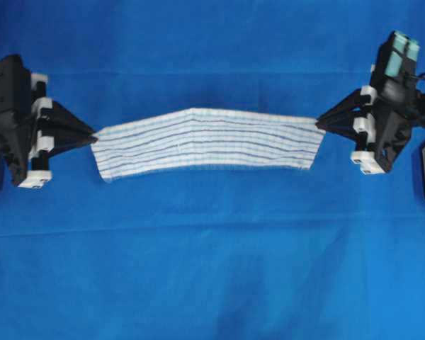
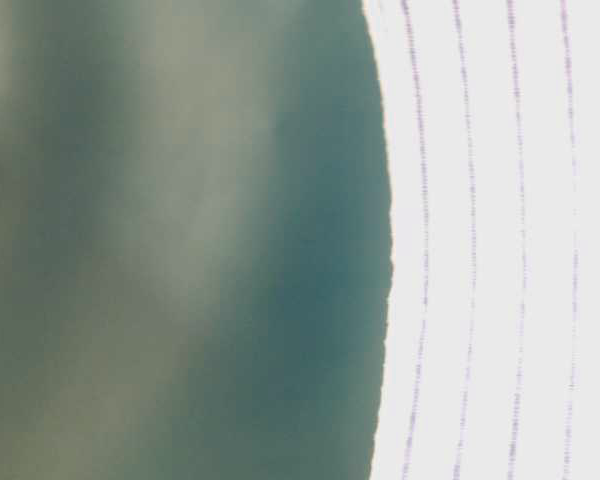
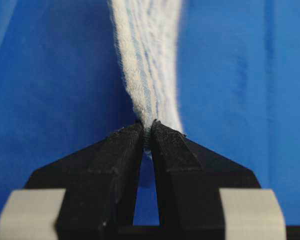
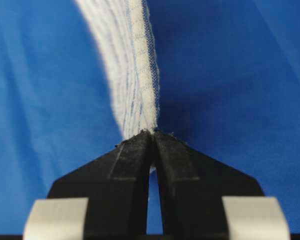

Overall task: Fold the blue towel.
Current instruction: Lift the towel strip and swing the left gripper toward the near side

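Plain solid-blue tablecloth point(image 1: 212, 269) covers the whole counter, edge to edge in the overhead view. Shallow creases run across it, one crosswise fold line toward the far side and another nearer the front. Table-level view shows a blurred grey-green backdrop point(image 2: 160, 250), with white striped fabric close up on the right.

Blue tablecloth point(image 1: 212, 269) — faint creases — even light

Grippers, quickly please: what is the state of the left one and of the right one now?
Left gripper: closed on one end of the white woven towel with thin blue stripes.
Right gripper: closed on the towel's other end.
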Controlling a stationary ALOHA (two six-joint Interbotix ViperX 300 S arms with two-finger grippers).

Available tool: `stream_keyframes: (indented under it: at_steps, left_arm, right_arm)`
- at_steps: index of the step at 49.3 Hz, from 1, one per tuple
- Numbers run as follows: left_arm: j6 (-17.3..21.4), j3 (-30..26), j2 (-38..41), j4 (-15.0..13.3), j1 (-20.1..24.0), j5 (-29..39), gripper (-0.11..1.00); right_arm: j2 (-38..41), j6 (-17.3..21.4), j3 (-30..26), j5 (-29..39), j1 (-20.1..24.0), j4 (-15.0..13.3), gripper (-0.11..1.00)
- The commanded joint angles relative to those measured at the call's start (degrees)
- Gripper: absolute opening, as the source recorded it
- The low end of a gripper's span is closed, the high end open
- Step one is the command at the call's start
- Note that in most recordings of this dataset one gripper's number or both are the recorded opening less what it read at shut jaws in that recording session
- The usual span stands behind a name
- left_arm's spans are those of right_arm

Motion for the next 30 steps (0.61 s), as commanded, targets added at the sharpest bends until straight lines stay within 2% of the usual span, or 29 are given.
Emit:
stream_keyframes:
  at_steps: [1,12,21,30]
  left_arm:
    - [-0.4,-0.4,-1.2,-0.1,-0.5,-0.3,0.04]
    - [-2.2,-0.5,-0.5,-0.1,-2.3,-2.5,0.04]
    - [-2.9,-1.4,4.1,-0.1,-6.7,-10.0,0.04]
    - [-2.9,-4.5,12.0,-0.2,-10.8,-15.9,0.04]
  right_arm:
    - [-0.9,0.0,-0.6,-0.1,0.2,0.1,0.04]
    - [1.1,0.0,-1.3,-1.3,-0.8,-0.1,0.04]
    - [5.0,-0.3,-2.9,-4.3,-6.1,-0.4,0.04]
    - [9.7,-0.8,-5.7,-7.4,-11.5,-1.6,0.04]
